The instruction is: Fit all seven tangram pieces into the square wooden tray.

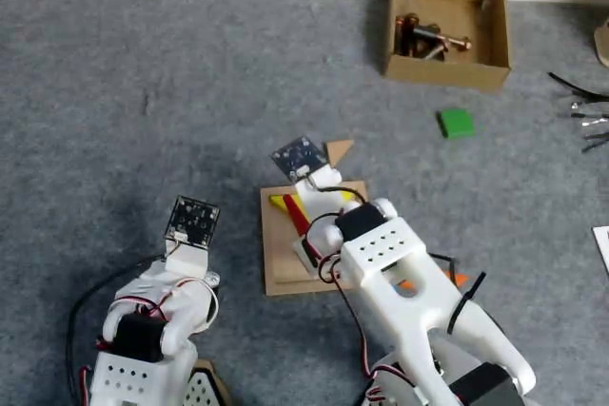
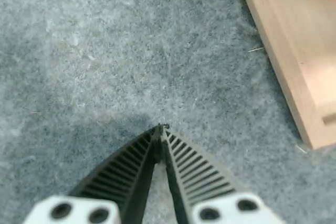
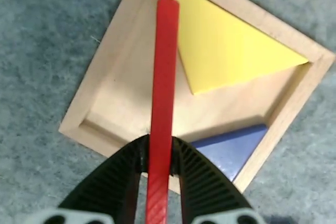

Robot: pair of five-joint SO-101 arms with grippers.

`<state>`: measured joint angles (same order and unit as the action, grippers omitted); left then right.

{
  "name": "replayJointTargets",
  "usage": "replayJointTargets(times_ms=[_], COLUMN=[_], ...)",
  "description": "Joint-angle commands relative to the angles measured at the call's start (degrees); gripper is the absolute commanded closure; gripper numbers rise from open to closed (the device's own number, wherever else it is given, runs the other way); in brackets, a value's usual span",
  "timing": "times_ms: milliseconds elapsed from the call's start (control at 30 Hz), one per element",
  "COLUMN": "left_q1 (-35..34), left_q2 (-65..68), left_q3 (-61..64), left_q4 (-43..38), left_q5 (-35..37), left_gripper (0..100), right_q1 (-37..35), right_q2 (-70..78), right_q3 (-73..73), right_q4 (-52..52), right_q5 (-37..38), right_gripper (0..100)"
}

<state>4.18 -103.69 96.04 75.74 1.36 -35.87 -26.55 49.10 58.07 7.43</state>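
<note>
The grey felt surface (image 1: 143, 92) carries the tray (image 3: 113, 40), with a yellow triangle (image 3: 226, 51) and a blue piece (image 3: 231, 148) in it. The right claw (image 3: 159, 142) grips the red piece (image 3: 163, 77) on edge over the tray's bare floor. Placing it seems the step in hand, and that calls for laying it flat beside the yellow. The left claw (image 2: 160, 129), pinched empty, hovers beside the tray.

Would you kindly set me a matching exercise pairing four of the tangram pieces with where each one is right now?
Pieces:
1. red piece
2. yellow triangle
3. green piece
4. tan triangle

Places:
A. on the carpet near the box
B. on the carpet just beyond the tray
C. edge-on in the right gripper, over the tray
D. lying flat in the tray

Pairs: 1-C, 2-D, 3-A, 4-B
</note>
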Motion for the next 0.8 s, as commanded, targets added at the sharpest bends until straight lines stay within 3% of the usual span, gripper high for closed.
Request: replayJointTargets(times_ms=[0, 400, 567, 767], left_q1=[0.8, 0.8, 0.8, 0.8], left_q2=[-0.2, -0.2, -0.2, -0.2], left_q3=[1.1, 1.1, 1.1, 1.1], left_q4=[0.3, 0.3, 0.3, 0.3], left_q5=[0.4, 0.4, 0.4, 0.4], left_gripper=[99, 99, 99, 99], right_q1=[1.5, 3.7, 3.6, 3.2], right_q2=[-2.2, -2.1, -2.2, -2.7], right_q3=[-0.5, 2.2, 2.5, 2.4], right_q4=[-0.7, -2.3, -2.2, -2.0], right_q5=[-0.4, -0.2, -0.2, -0.2], right_gripper=[98.8, 98.5, 88.9, 88.3])
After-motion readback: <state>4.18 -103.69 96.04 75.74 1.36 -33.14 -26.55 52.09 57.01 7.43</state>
